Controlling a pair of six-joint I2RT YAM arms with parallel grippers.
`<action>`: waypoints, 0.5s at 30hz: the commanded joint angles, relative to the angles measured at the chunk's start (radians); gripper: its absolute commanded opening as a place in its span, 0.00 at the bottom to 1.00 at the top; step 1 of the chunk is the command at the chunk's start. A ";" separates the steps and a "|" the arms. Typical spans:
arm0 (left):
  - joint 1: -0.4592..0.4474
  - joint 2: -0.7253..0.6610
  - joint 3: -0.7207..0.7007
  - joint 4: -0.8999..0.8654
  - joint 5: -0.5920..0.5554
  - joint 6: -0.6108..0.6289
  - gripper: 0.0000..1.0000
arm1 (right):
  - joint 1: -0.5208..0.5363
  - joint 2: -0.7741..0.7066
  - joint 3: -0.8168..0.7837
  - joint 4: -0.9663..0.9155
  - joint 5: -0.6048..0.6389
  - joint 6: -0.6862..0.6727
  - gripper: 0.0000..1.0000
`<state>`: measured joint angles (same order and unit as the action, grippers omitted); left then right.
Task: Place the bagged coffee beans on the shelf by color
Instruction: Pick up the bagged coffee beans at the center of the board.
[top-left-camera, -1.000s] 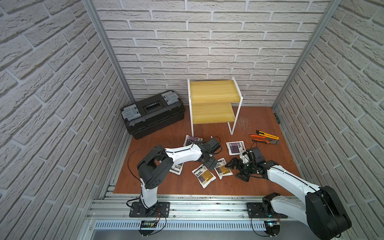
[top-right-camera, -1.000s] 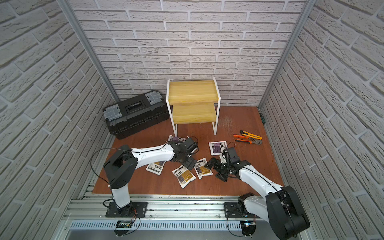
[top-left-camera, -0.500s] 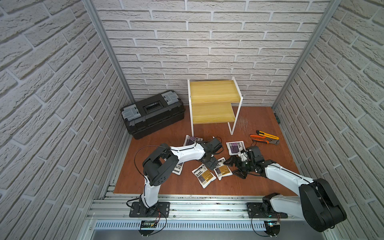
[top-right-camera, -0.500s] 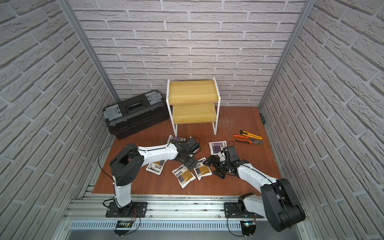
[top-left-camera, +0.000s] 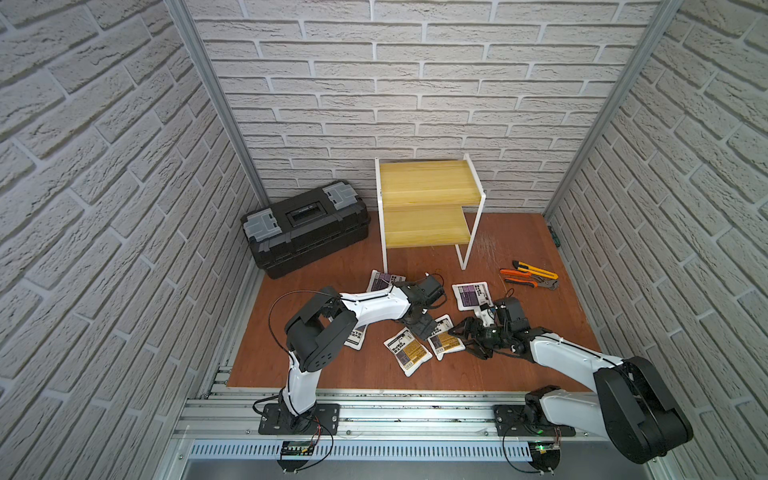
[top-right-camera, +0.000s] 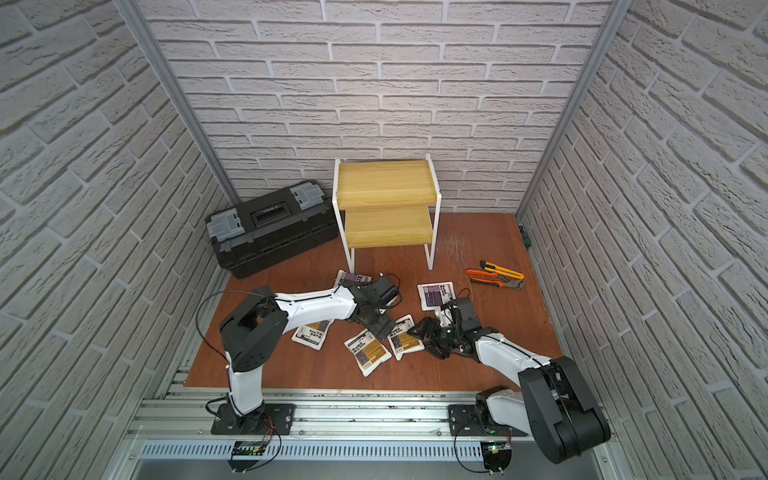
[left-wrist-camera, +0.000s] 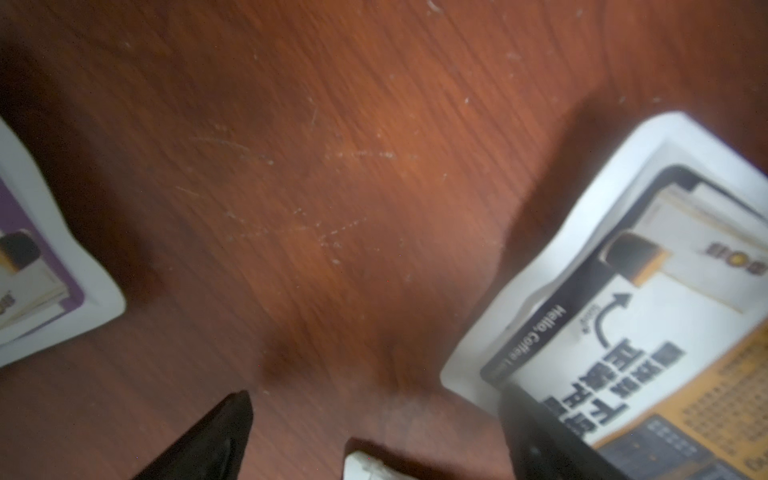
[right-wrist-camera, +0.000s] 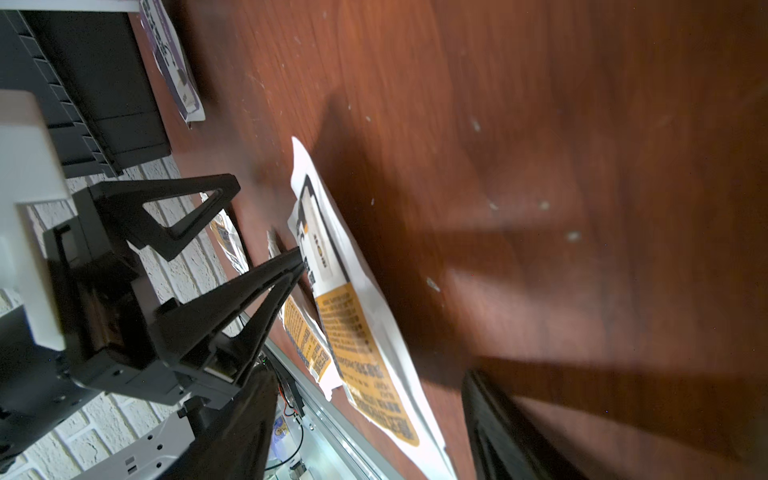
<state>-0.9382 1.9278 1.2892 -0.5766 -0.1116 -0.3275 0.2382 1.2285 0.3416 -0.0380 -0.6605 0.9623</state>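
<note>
Right wrist view, orange-label pouch (right-wrist-camera: 353, 328) flat, orange end toward rail (right-wrist-camera: 357, 453), right tool (right-wrist-camera: 368, 376) and left tool (right-wrist-camera: 268, 220) spread.

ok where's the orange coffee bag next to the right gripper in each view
both top views: orange coffee bag, lower centre, beside the left gripper
left wrist: right edge, under a gripper finger
right wrist: centre, lying edge-on
shared landmark: the left gripper's finger over its printed end
</note>
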 joint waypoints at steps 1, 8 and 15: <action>-0.002 -0.009 -0.009 0.003 0.008 0.009 0.99 | 0.000 0.018 -0.041 -0.042 0.033 0.021 0.69; -0.002 -0.007 -0.007 0.001 0.012 0.010 0.98 | 0.000 0.069 -0.030 0.012 0.014 0.027 0.55; -0.002 -0.014 -0.011 0.000 0.017 0.010 0.99 | 0.000 0.062 -0.031 0.007 0.005 0.015 0.37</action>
<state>-0.9382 1.9278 1.2892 -0.5766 -0.1066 -0.3256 0.2375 1.2926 0.3332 0.0036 -0.6781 0.9863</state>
